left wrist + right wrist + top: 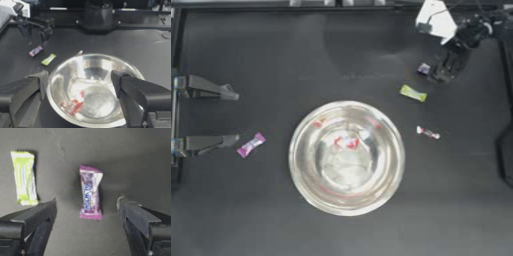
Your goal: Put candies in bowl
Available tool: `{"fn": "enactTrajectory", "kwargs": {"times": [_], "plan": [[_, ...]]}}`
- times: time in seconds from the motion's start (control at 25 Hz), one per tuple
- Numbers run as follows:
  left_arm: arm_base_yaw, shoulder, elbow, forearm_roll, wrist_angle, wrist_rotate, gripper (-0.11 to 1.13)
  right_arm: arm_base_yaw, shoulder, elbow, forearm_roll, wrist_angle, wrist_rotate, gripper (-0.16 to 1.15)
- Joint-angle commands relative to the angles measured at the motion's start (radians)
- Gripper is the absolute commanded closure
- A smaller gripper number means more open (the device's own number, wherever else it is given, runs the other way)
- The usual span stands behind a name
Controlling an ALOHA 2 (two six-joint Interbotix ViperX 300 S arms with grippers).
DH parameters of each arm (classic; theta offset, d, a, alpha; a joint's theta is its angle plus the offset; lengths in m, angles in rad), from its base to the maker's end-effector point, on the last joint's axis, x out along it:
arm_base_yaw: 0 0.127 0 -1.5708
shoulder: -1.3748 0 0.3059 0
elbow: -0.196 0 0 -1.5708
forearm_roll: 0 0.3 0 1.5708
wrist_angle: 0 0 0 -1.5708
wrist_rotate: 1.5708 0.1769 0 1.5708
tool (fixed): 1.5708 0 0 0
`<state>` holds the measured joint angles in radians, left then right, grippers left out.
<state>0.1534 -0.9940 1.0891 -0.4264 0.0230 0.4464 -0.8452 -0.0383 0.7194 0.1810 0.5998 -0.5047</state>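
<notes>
5 candies total; 1 red-pink candy (347,142) lies inside the bowl (304,165) at desk (251,215) centre; 4 lie out on the desk: magenta candy (251,145) left of the bowl nr the left hand (238,116), which is parked wide open w/ nothing in it; green candy (413,93), red-white candy (427,132) and purple candy (90,192) to the bowl's right; right hand (87,205) is over the purple one, jaws spread wide either side, not touching, holding nothing.
</notes>
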Motion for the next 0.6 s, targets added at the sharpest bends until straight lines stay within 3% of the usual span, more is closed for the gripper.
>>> {"fn": "enactTrajectory", "kwargs": {"times": [0.04,0.6], "plan": [[0.000,0.015,-0.012,-0.002,-0.006,-0.002,0.00,0.018,0.003,-0.014,-0.008,-0.014,0.002,-0.02],[0.000,0.015,-0.015,-0.011,-0.006,-0.002,0.00,0.029,0.057,-0.009,-0.049,-0.058,0.009,-0.01]]}}
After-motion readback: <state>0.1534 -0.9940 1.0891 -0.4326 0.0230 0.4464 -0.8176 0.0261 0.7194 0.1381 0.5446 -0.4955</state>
